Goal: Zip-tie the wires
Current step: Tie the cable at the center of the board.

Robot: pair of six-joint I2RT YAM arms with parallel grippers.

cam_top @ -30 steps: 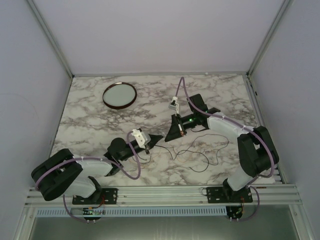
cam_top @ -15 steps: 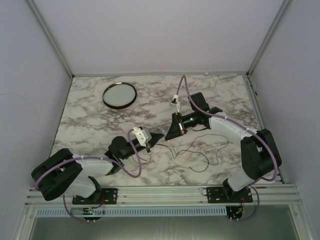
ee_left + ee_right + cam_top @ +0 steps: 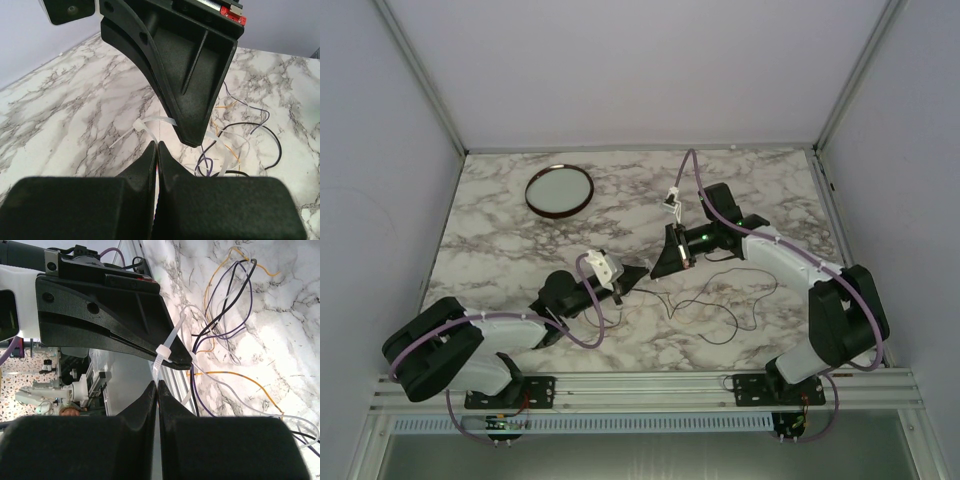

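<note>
Two end effectors meet almost tip to tip over the marble counter [image 3: 500, 250], right of the round dark-rimmed dish [image 3: 559, 190] and nearer the arm bases than it. The left end effector [image 3: 638, 270] has its fingers pressed together and pinches the zip tie [image 3: 163, 350]. In the right wrist view the white strip crosses the seam of those black fingers close to their tip, with its small square head sitting right on the seam. The right end effector [image 3: 658, 270] is also pressed together. The strip runs down to its fingertips, but can't tell if it is actually nipped there. In the left wrist view the zip tie bends up from the left tips, one end lying out over the counter and the other passing behind the right finger. The wires [image 3: 226, 300] lie loose on the counter, further right of the dish than both end effectors and nearer the bases than it. They are thin black, purple, orange and pale strands in slack overlapping loops. The nearest strands sit just beside the pinched zip tie, some running under it; contact unclear. The dish stands well apart from the wires, the zip tie and both end effectors.
</note>
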